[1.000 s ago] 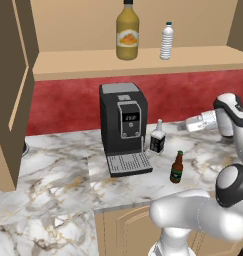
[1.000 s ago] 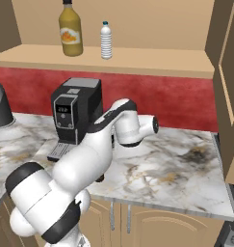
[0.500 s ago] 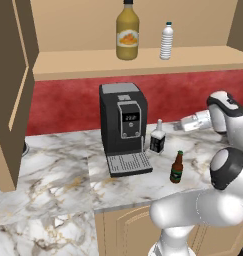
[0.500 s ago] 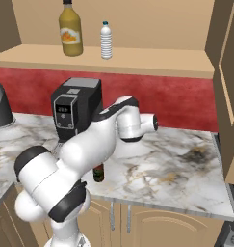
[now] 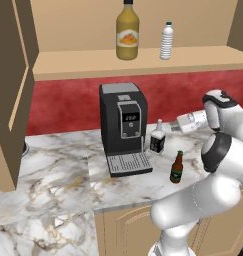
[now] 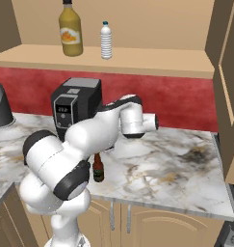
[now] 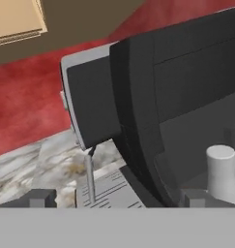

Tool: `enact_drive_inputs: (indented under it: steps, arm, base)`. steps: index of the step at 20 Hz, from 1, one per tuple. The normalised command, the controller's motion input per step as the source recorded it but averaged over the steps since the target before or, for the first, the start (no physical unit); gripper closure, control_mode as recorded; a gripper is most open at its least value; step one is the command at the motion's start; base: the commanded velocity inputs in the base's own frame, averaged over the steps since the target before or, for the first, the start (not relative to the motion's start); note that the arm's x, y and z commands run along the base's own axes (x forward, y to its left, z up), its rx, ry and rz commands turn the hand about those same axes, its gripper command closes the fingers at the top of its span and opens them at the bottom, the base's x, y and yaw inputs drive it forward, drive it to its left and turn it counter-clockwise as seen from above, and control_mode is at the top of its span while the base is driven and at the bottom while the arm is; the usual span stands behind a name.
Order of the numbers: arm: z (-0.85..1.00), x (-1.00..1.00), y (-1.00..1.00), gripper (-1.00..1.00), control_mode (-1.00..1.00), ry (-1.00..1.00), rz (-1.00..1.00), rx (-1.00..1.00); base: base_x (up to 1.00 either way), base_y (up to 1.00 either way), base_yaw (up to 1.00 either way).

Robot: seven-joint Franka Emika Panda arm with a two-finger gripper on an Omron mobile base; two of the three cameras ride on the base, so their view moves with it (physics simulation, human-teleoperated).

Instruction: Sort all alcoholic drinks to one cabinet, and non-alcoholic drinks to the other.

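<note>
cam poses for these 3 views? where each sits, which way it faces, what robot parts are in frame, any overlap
Left base view: behind-left of the arm, facing the coffee machine, beer bottle and squarish bottle; arm rises lower right.
Right base view: behind-right, same counter; arm lower left, partly covering the beer bottle.
Hand view: on the hand, aimed at the machine's side; the tool, open, at bottom.
Shared: both base views show juice bottle and water bottle on the wide cabinet shelf.

Juice bottle (image 5: 127, 34) and water bottle (image 5: 166, 41) stand side by side on the wide cabinet's shelf (image 5: 138, 61), juice to the left. Below on the counter (image 5: 58, 185): coffee machine (image 5: 122, 127) against the back wall. Squarish bottle (image 5: 157, 137) just right of the machine. Beer bottle (image 5: 176, 168) nearer the counter's front edge, right of the squarish bottle. Gripper (image 5: 176, 123) just right of the squarish bottle's neck.
</note>
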Motion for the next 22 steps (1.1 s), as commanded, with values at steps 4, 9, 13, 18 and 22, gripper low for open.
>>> enact_drive_inputs:
  steps: [4,9,13,18,22]
  arm:
    - [-0.16,0.11,0.0,-1.0,-1.0,-0.09,0.06,0.01]
    - [-0.1,0.17,0.0,-1.0,-1.0,-0.05,0.06,0.02]
    - [-0.02,0.23,0.0,-1.0,-1.0,-0.05,0.05,0.03]
    - [-0.02,0.21,0.0,-1.0,-1.0,-0.03,0.03,0.02]
    - [-0.09,0.18,0.0,-1.0,-1.0,0.0,0.0,0.0]
  base:
    - [0.0,0.0,0.0]
    - [0.0,0.0,0.0]
    - [0.0,0.0,0.0]
    - [0.0,0.0,0.0]
    - [0.0,0.0,0.0]
